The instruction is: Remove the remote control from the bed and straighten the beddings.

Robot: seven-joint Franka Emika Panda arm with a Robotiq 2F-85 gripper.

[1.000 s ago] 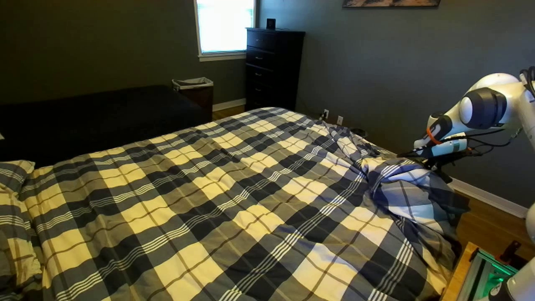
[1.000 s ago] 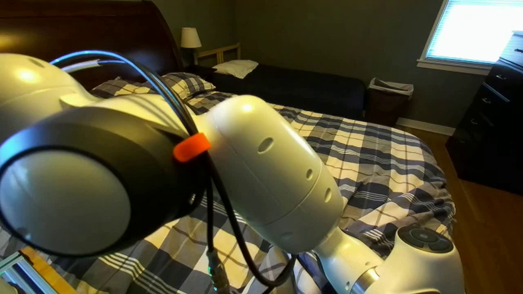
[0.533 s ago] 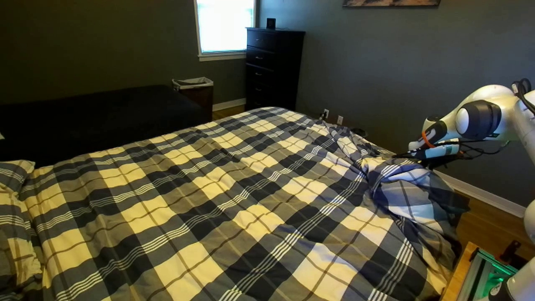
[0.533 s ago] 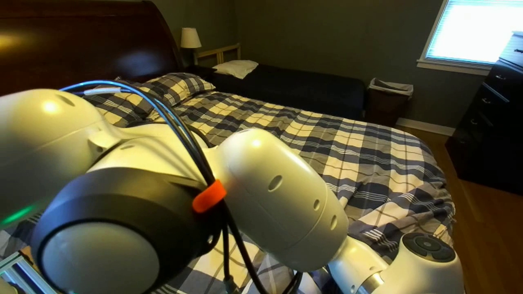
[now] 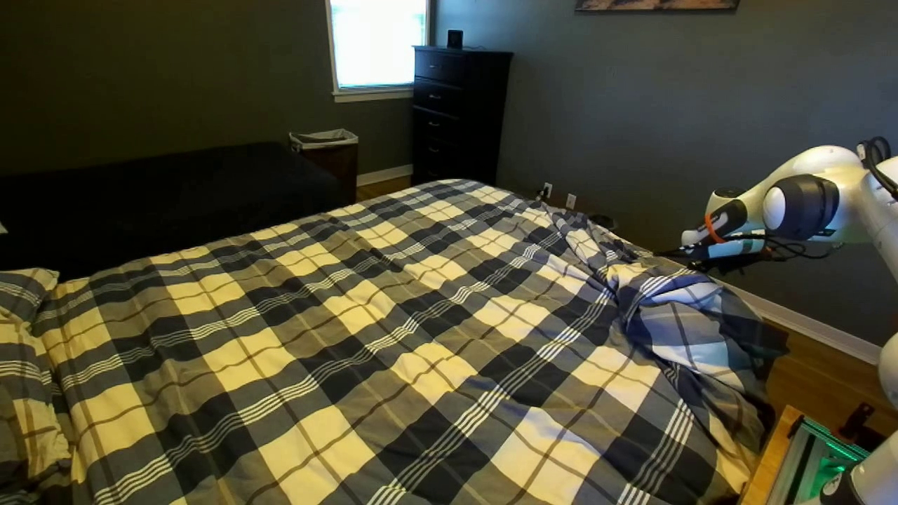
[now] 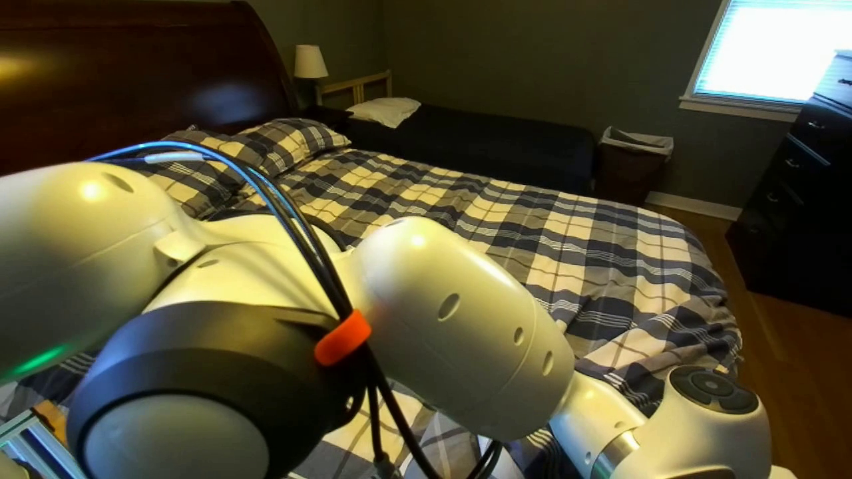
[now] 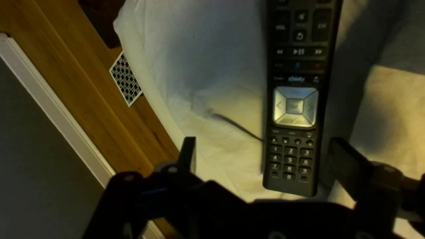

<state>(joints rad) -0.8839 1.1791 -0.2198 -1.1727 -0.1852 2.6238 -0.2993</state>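
Observation:
The black remote control lies on a pale sheet at the edge of the bed in the wrist view. It is hidden in both exterior views. My gripper is open, its fingers on either side of the remote's lower end. The right finger is close to the remote; a wider gap is on the left. The plaid beddings cover the bed and also show in an exterior view. They are bunched in a heap near my gripper at the foot end.
A wall with a white baseboard and wooden floor lie beside the bed edge. A checkered board is on the floor. A hamper, a dark dresser and a dark low second bed stand beyond the bed.
My arm has lowered, and the gripper has shifted a little to the left past the bunched beddings in an exterior view. The beddings have not visibly moved.

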